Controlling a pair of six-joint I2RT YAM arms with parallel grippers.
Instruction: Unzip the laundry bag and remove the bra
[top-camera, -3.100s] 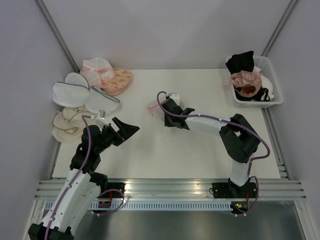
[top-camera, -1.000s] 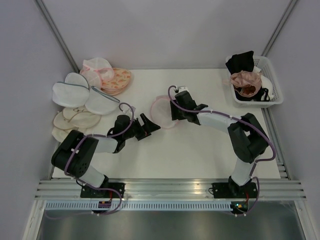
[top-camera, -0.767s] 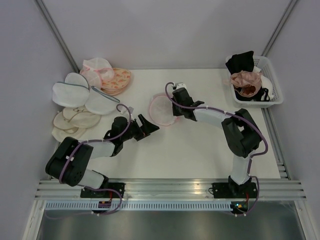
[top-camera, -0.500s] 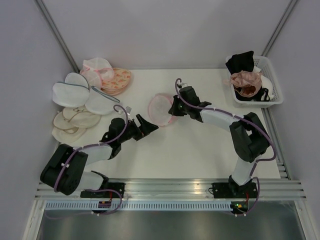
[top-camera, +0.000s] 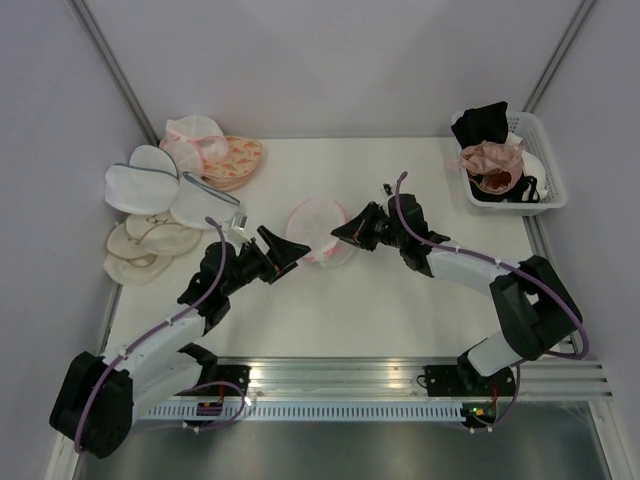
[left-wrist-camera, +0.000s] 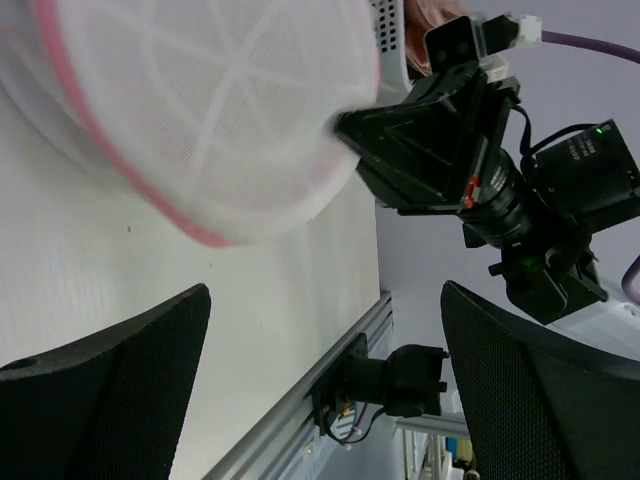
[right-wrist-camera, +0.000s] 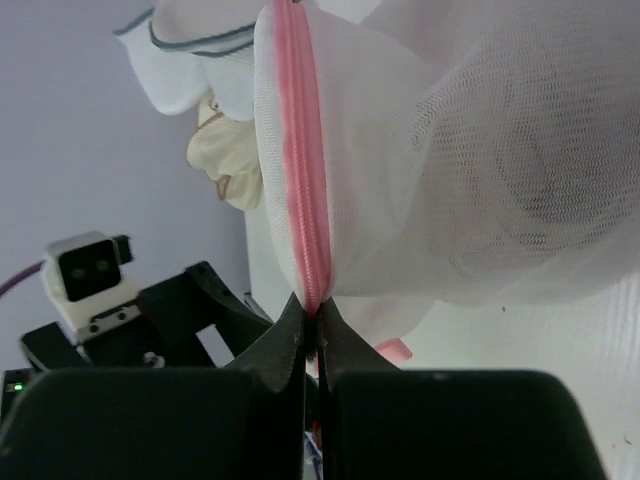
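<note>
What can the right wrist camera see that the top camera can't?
Only the right wrist view shows the right gripper pinching the pink zipper rim up close. Only the top view shows the white basket at the far right. Both show the laundry bag and the left gripper.

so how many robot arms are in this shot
2. The left arm reaches from lower left, left gripper open near the mesh bag; the right arm from lower right, right gripper pinching the bag's pink rim.
</note>
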